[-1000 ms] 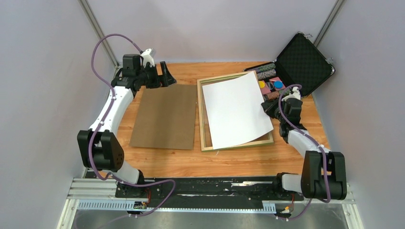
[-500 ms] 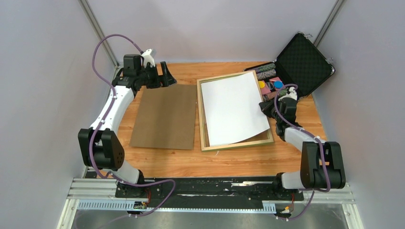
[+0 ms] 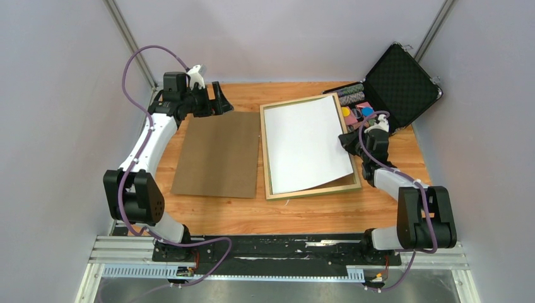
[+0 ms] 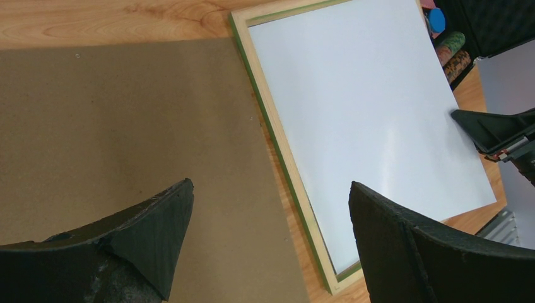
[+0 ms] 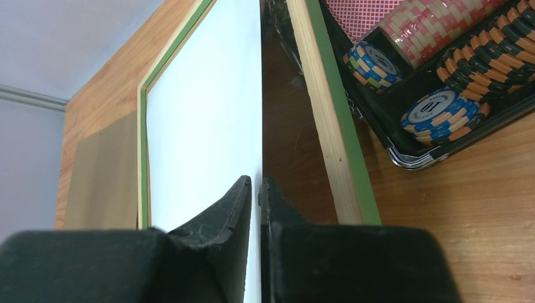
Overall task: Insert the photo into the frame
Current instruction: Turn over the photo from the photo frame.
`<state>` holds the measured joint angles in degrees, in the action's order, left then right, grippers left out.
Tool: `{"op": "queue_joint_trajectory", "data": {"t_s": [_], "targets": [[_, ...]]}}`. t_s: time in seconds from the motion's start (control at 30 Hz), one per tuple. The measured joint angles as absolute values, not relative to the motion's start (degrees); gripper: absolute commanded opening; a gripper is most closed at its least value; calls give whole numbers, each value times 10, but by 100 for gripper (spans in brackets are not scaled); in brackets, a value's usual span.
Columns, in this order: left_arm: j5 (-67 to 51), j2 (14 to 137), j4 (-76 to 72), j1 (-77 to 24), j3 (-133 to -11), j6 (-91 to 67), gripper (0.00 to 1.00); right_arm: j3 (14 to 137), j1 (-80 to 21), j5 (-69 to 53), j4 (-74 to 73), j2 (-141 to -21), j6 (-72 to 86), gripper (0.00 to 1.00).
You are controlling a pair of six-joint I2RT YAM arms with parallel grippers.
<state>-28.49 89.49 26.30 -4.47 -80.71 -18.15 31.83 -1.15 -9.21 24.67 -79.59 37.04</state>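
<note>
The photo (image 3: 306, 145) lies white back up over the frame (image 3: 313, 191), which lies face down with its pale wood up and green edges showing. My right gripper (image 3: 346, 140) is shut on the photo's right edge and holds that edge a little above the frame's right rail (image 5: 322, 107). In the right wrist view the fingers (image 5: 255, 183) pinch the thin sheet (image 5: 202, 126). My left gripper (image 3: 221, 100) is open and empty at the back, above the far edge of the brown backing board (image 3: 217, 154). Its view shows the photo (image 4: 366, 107) and the frame's left rail (image 4: 277, 132).
An open black case (image 3: 397, 82) with poker chips (image 5: 435, 107) stands at the back right, just beyond the frame's right rail. The backing board (image 4: 126, 126) lies flat left of the frame. Grey walls close in the table on three sides.
My right gripper has moved a little to the left with the photo. The sheet has turned to line up more squarely with the frame. The left arm has not moved.
</note>
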Motion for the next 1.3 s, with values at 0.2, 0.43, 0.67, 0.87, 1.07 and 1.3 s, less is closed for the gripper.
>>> {"op": "queue_joint_trajectory", "data": {"t_s": [0.2,0.43,0.67,0.87,1.07,1.3], "targets": [[-288,895,263,-45,-807,-182,100,318,-14,-95,242,-796,359,10],[-289,895,263,-45,-807,-181,100,318,-14,-95,238,-797,348,0],[-291,895,263,-45,-807,-181,100,317,-14,-94,234,-798,337,0],[-291,895,263,-45,-807,-181,100,305,-14,-83,239,-798,329,0],[-293,895,263,-45,-807,-180,100,299,-13,-75,239,-798,329,0],[-293,895,263,-45,-807,-178,100,299,-13,-71,244,-798,329,0]]}}
